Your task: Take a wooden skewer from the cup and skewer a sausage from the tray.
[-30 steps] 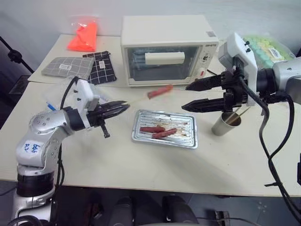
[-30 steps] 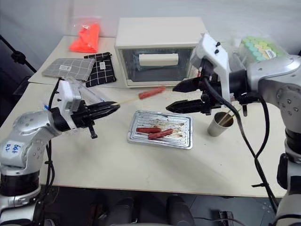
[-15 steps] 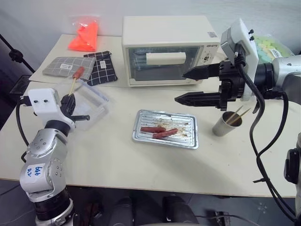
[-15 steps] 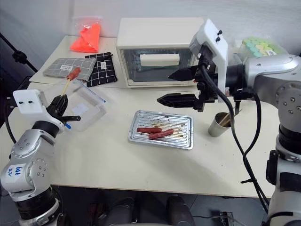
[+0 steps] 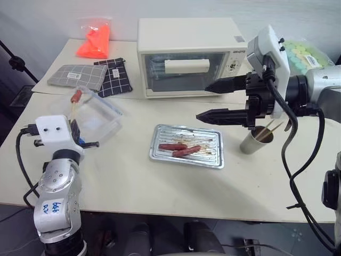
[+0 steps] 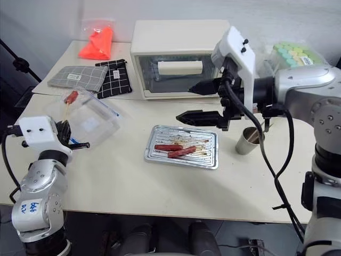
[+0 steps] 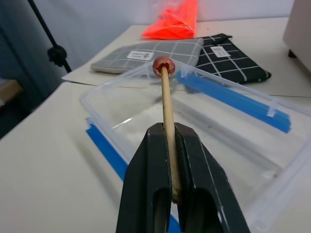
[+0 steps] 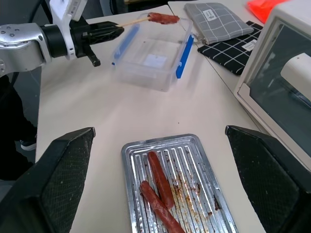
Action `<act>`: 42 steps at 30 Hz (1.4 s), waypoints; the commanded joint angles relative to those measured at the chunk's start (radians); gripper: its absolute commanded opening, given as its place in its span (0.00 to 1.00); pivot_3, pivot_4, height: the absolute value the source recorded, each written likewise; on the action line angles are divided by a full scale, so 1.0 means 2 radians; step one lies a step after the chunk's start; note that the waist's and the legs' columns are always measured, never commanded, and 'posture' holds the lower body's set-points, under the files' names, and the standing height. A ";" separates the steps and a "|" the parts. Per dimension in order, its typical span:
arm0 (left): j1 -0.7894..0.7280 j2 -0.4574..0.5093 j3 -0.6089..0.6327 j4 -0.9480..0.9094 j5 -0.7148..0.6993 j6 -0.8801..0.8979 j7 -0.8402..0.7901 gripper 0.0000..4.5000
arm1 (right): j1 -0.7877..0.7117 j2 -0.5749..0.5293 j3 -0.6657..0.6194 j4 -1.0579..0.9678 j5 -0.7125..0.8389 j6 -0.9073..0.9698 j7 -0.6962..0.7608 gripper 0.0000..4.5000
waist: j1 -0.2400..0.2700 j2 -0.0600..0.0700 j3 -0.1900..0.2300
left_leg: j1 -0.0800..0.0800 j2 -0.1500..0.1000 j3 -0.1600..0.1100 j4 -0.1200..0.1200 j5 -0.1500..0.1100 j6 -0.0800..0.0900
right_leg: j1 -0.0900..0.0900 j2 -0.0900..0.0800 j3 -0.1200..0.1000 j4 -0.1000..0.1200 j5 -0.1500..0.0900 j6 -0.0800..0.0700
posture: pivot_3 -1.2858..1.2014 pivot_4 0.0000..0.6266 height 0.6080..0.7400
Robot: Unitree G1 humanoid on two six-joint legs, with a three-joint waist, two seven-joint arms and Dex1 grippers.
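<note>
Skewered sausage (image 8: 163,18) swung left; two sausages (image 5: 180,149) remain

Robot test lab, plain tables (image 5: 133,176), toaster oven (image 5: 189,56), stand (image 5: 13,61), cables

A pale beige surface (image 5: 133,181) is carrying everything. Near its middle the shiny metal tray (image 5: 211,156) is lying flat, with two sausages (image 5: 180,149) resting on its ribbed bottom. Just right of the tray the small cup (image 5: 251,141) is standing upright. On the left side a clear plastic box with blue clips (image 5: 101,114) is sitting. At the far middle a cream toaster oven (image 5: 186,53) is standing. To the far left, on what may be a second surface butting against the first, a grey checked pouch (image 5: 77,76), a black checked pouch (image 5: 116,76) and an orange packet (image 5: 95,40) are lying. At the far right a bag of pastel-capped tubes (image 5: 303,54) is resting.
</note>
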 commanded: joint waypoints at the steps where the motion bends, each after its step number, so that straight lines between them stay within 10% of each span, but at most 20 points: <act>1: 0.008 -0.010 -0.003 -0.017 0.010 -0.024 0.004 0.00 | -0.001 -0.012 -0.018 -0.017 0.013 0.001 -0.002 1.00 | 0.000 0.000 0.000 | 0.000 0.000 0.000 0.000 0.000 0.000 | 0.000 0.000 0.000 0.000 0.000 0.000 | 0.52 0.24 1.00; 13: -0.066 -0.038 0.030 0.092 -0.027 -0.015 0.004 0.00 | -0.029 -0.011 -0.009 -0.013 0.030 0.005 -0.005 1.00 | 0.000 0.000 0.000 | 0.000 0.000 0.000 0.000 0.000 0.000 | 0.000 0.000 0.000 0.000 0.000 0.000 | 0.52 0.24 1.00; 20: -0.085 -0.021 0.045 0.089 -0.061 -0.014 -0.028 0.33 | -0.024 -0.009 -0.012 -0.018 0.040 0.009 -0.016 1.00 | 0.000 0.000 0.000 | 0.000 0.000 0.000 0.000 0.000 0.000 | 0.000 0.000 0.000 -0.001 0.000 0.000 | 0.52 0.24 1.00; 32: -0.064 0.133 0.174 -0.005 -0.184 0.107 -0.141 0.43 | -0.002 -0.015 -0.007 -0.007 0.034 -0.009 -0.006 1.00 | -0.001 0.000 0.000 | 0.000 0.000 0.000 0.000 0.000 0.000 | 0.000 0.000 0.000 -0.001 0.000 0.000 | 0.52 0.24 1.00; 36: 0.038 0.292 0.303 0.115 -0.216 0.103 -0.323 0.43 | 0.017 -0.037 0.007 0.017 0.009 -0.051 0.042 1.00 | -0.009 -0.002 0.001 | 0.000 0.001 0.000 -0.001 0.000 -0.001 | 0.000 0.000 0.000 -0.001 0.000 -0.001 | 0.52 0.24 1.00; 42: 0.106 0.329 0.373 0.155 -0.228 0.078 -0.387 0.43 | 0.012 -0.030 0.019 0.047 -0.014 -0.088 0.067 1.00 | -0.013 -0.002 0.001 | 0.001 -0.001 0.000 -0.005 0.000 -0.001 | 0.000 -0.003 -0.001 -0.002 -0.001 -0.002 | 0.52 0.24 1.00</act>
